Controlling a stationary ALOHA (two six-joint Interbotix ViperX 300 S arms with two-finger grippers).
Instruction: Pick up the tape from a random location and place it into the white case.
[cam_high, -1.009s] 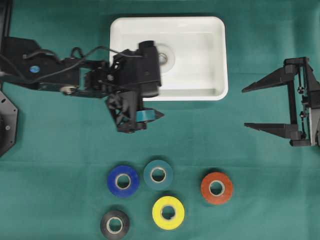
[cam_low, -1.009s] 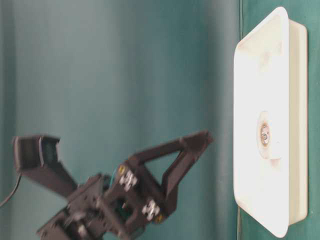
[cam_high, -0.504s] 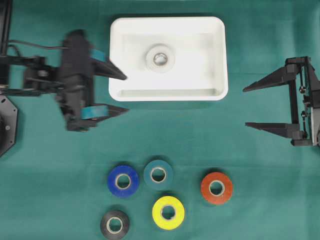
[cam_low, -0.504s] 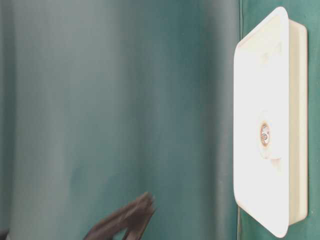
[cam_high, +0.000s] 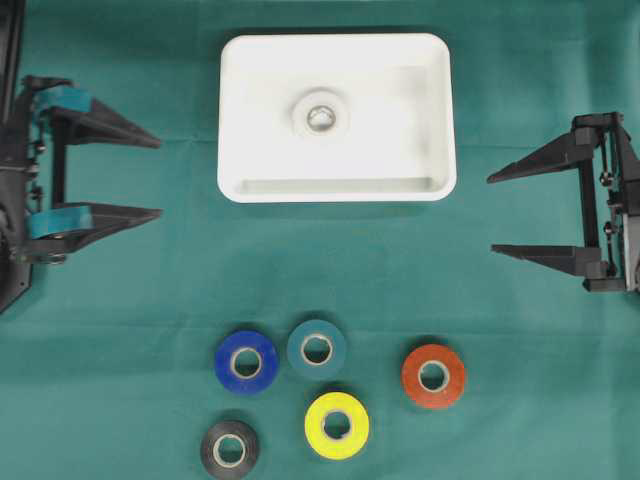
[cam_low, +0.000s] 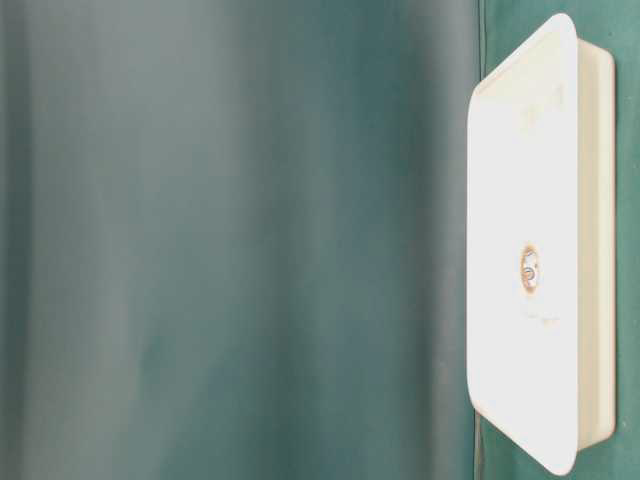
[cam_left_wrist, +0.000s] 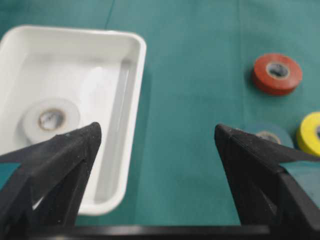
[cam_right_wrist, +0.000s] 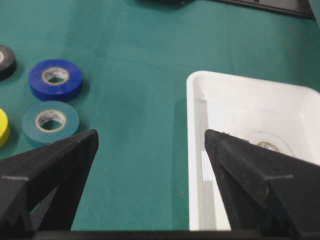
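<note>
The white case (cam_high: 400, 150) sits at the back middle of the green cloth. A white tape roll (cam_high: 321, 117) lies flat inside it, near its centre; the left wrist view shows the same tape roll (cam_left_wrist: 51, 119) in the case (cam_left_wrist: 135, 115). My left gripper (cam_high: 160, 177) is at the far left, well away from the case, open and empty. My right gripper (cam_high: 489, 215) is at the far right, also open and empty. Seen from the right wrist, the tape roll (cam_right_wrist: 265, 143) is partly hidden behind a finger.
Several tape rolls lie flat on the cloth in front of the case: blue (cam_high: 246, 362), teal (cam_high: 317, 348), red (cam_high: 433, 376), yellow (cam_high: 337, 425) and black (cam_high: 229, 450). Bare cloth separates them from both grippers.
My left arm has drawn back from over the case to the left edge, open throughout. The white roll stays in the case. The right arm has not moved.
</note>
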